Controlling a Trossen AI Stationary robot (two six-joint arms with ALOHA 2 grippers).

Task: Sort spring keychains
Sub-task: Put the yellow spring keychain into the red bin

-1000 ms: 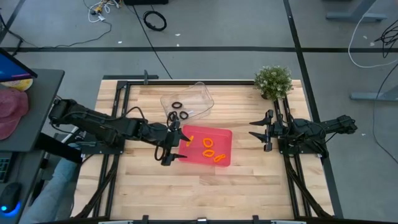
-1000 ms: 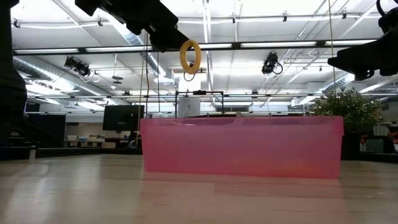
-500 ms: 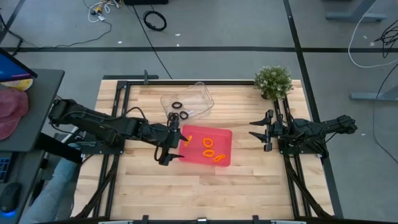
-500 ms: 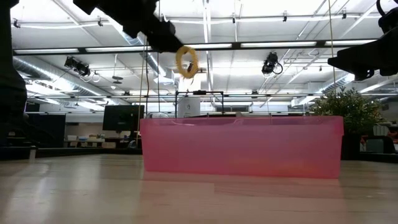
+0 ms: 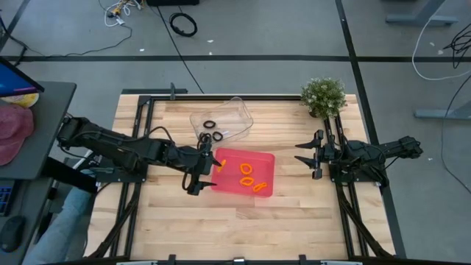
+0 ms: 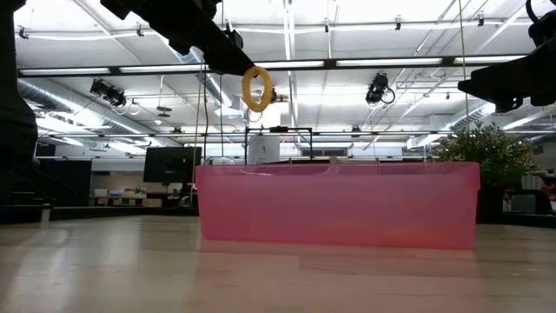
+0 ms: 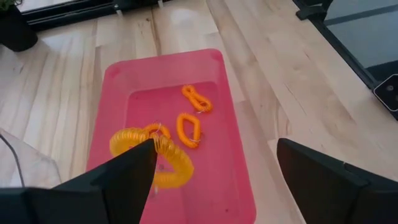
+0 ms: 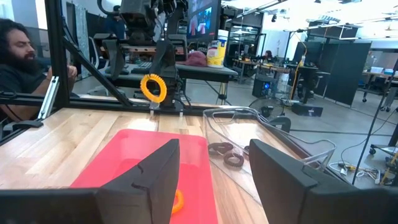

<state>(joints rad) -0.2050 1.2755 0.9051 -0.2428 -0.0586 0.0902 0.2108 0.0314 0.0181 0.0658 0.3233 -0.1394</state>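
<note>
My left gripper (image 5: pixel 203 172) hangs open over the left end of the red tray (image 5: pixel 266 157). One orange spring keychain (image 6: pixel 256 88) dangles at the tip of its far finger, well above the tray; it also shows in the left wrist view (image 7: pixel 153 156) and in the right wrist view (image 8: pixel 153 87). Three more orange keychains (image 5: pixel 250 177) lie on the tray's floor. Three black keychains (image 5: pixel 212 132) lie in the clear container (image 5: pixel 237 112) behind the tray. My right gripper (image 5: pixel 304 156) waits open at the table's right side. My left gripper touches the orange keychain with its far finger (image 7: pixel 127 171) only. The top of the coil's loop (image 7: pixel 149 142) hangs at that fingertip, while the other finger (image 7: pixel 323 171) stands far off. The loop hangs lifted clear above the tray. Whether it is hooked or stuck there, I cannot tell.
A potted plant (image 5: pixel 323 96) stands at the table's far right corner. Bare wood lies near the tray and left of it. A person (image 8: pixel 22 53) sits beyond the table's left side, next to a desk and a red cap (image 5: pixel 13 131).
The orange keychain has swung on the left fingertip: it tilted, then came back face-on, a little lower and farther left. My left gripper has shifted slightly toward the table's left edge, with its fingers still spread.
</note>
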